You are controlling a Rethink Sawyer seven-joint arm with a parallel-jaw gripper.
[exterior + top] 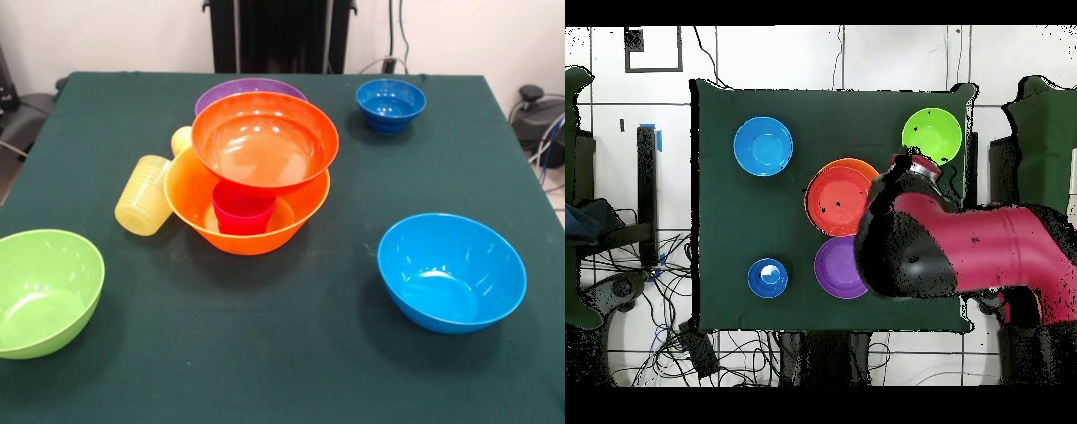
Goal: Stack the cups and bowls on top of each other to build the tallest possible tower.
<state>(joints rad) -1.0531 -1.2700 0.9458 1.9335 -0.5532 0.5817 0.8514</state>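
The large orange-yellow bowl (190,190) sits mid-table with the red-pink cup (243,212) upright inside it. The red-orange bowl (265,141) rests on top of that cup. The purple bowl (250,87) stands just behind. The ribbed pale yellow cup (146,194) lies on its side against the orange-yellow bowl's left. An orange-yellow cup (181,140) peeks out behind it. The translucent purple cup is hidden. The front view shows no arm. In the overhead view the arm's end (912,166) hangs high beside the red-orange bowl (837,200), hiding the gripper's state.
The lime green bowl (44,291) stands at the near left and the light blue bowl (452,272) at the near right. The small dark blue bowl (390,104) is at the far right. In the overhead view the red arm (965,250) covers part of the table.
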